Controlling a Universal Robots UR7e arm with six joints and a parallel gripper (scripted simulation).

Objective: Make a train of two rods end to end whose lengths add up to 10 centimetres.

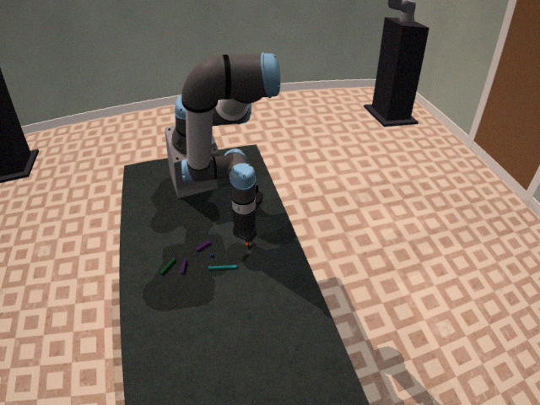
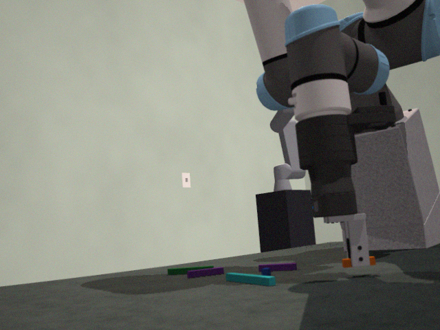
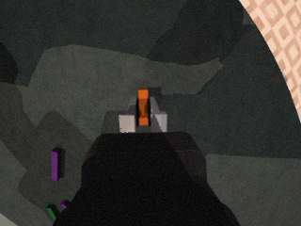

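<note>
Claw grips the orange rod low over the desk

The claw (image 2: 357, 262) pinches the orange rod (image 2: 346, 262) crosswise, just above the dark desk (image 1: 244, 348), well apart from the turquoise rod (image 2: 250, 278) and two purple rods (image 2: 277, 267).

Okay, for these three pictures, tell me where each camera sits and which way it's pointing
Top: high above the table's free end, angled down toward the arm's base block; nearly the whole arm shows.
Exterior: almost at tabletop level, looking across the rods to the wall; wrist, gripper and base block show.
Wrist: on the arm, looking down past the dark gripper body at the fingers.
Shared: all three show the orange rod clamped between the fingers; top and exterior also show the turquoise rod, the green rod, the blue cube and both purple rods.
</note>
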